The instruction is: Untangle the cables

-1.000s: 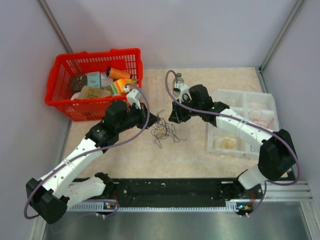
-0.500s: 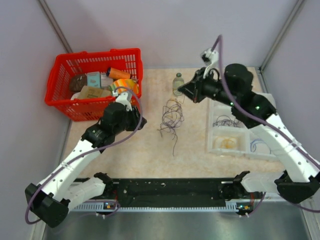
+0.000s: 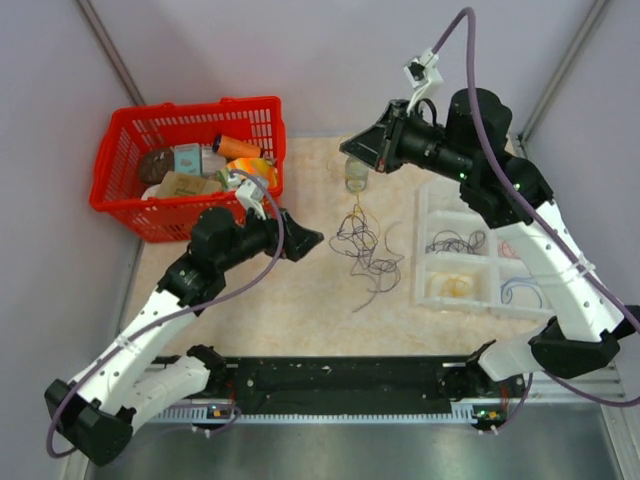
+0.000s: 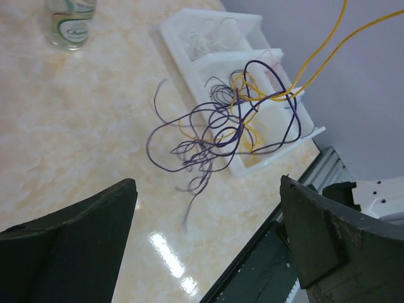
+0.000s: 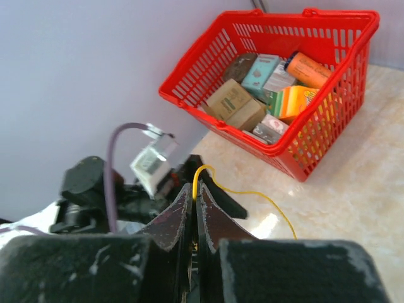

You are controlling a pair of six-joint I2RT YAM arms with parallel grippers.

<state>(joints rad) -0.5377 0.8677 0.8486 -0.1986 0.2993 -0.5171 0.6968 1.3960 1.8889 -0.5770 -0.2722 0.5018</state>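
Observation:
A tangle of thin cables [image 3: 366, 245], mostly dark purple with yellow strands, is stretched over the table's middle. In the left wrist view the cables [image 4: 221, 132] hang partly off the table, and two yellow strands [image 4: 328, 44] run up and out at the top right. My right gripper [image 3: 349, 150] is raised over the tangle. In the right wrist view this gripper [image 5: 194, 187] is shut on a yellow cable [image 5: 243, 192] that loops out of its tips. My left gripper [image 3: 306, 241] is open to the tangle's left; its fingers [image 4: 76, 243] stand wide apart with nothing between them.
A red basket [image 3: 120, 170] of packaged goods sits at the back left. A small clear bottle [image 3: 356, 176] stands under the right gripper. A white compartment tray [image 3: 431, 205] at the right holds sorted purple, yellow, blue and red wires.
The left gripper has opened and let go of the tangle. The right gripper has risen with the yellow cable, drawing the tangle up and toward the right.

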